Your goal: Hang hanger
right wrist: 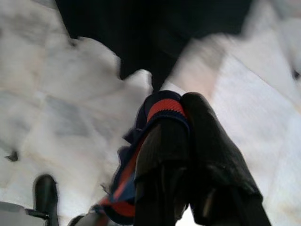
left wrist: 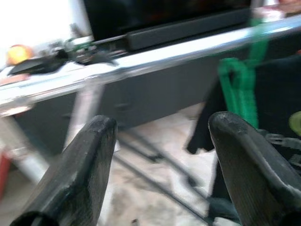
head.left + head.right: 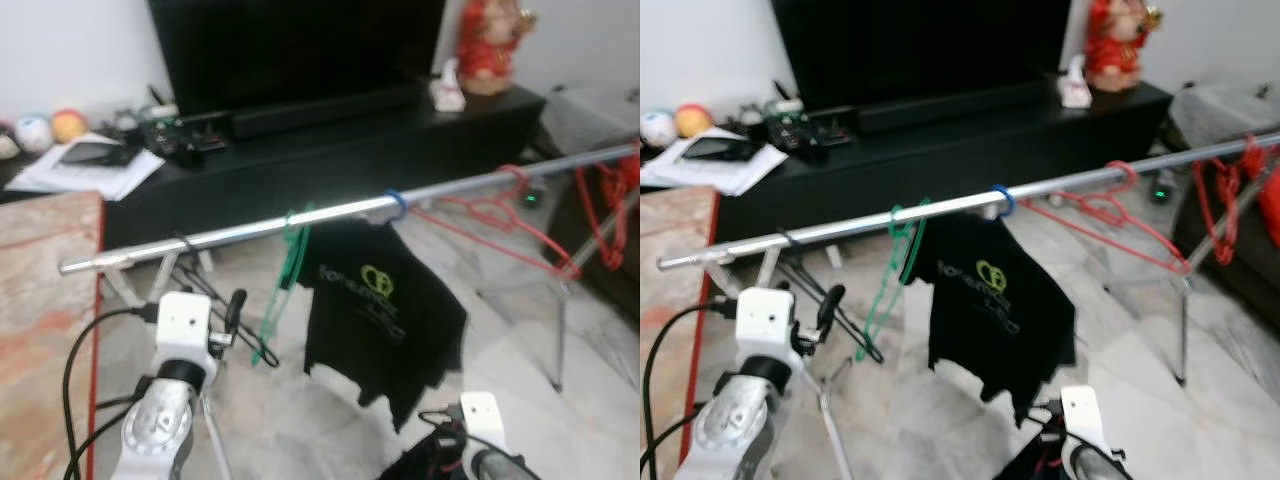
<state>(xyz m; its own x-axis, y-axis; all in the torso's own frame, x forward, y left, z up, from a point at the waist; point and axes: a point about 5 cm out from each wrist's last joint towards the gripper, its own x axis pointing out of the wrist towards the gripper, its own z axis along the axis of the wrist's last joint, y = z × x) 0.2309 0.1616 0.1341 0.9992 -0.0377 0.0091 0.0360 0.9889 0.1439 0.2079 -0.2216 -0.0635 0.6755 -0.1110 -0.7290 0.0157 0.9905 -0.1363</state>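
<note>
The right gripper [image 1: 183, 141] is clenched on a piece of dark cloth with a red and blue band [image 1: 157, 109], low above the marble floor [image 1: 56, 94]. The left gripper [image 2: 162, 155] is released, fingers spread, just below the metal rail [image 3: 330, 212]. The green hanger [image 3: 283, 270] hangs from the rail, its length pointing down, beside a black shirt [image 3: 380, 310] on a blue hanger [image 3: 398, 204]. Red hangers [image 3: 500, 215] hang farther right.

Green hanger [image 3: 283, 285], black shirt [image 3: 380, 310], red hangers [image 3: 500, 215]

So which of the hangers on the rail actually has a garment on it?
The blue hanger, carrying the black T-shirt mid-rail. The green hanger beside it and the red hangers hang bare.
</note>
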